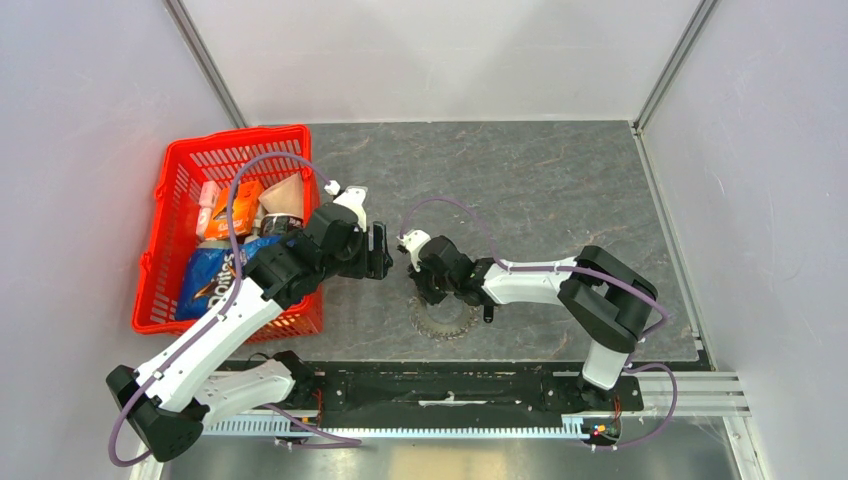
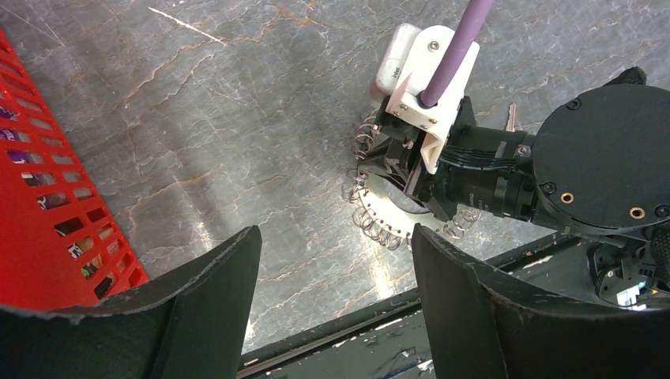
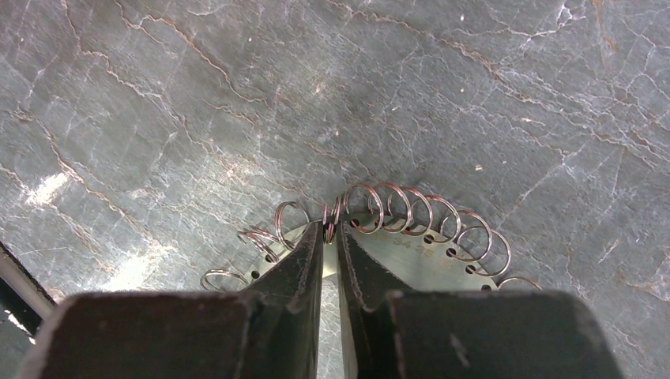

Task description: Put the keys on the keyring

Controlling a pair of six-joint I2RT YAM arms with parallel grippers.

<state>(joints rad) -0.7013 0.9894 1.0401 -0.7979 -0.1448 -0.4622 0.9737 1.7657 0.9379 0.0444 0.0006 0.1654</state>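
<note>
The keyring (image 3: 411, 253) is a flat silvery disc lying on the table, with many small wire loops hooked through holes round its rim; it also shows as a toothed circle (image 1: 443, 320) and beneath the right arm (image 2: 378, 207). My right gripper (image 3: 330, 229) points down onto its rim (image 1: 436, 300), with the jaws drawn almost together on one small loop (image 3: 328, 221). My left gripper (image 2: 336, 237) hovers wide open and holds nothing, to the left of the keyring (image 1: 383, 250). A thin metal key blade (image 2: 512, 118) peeks out behind the right wrist; its black head shows just below the right arm.
A red plastic basket (image 1: 235, 135) full of snack packets stands at the left, close behind the left arm. The black rail of the table's near edge (image 2: 332, 335) runs just below the keyring. Grey walls close in the table on three sides.
</note>
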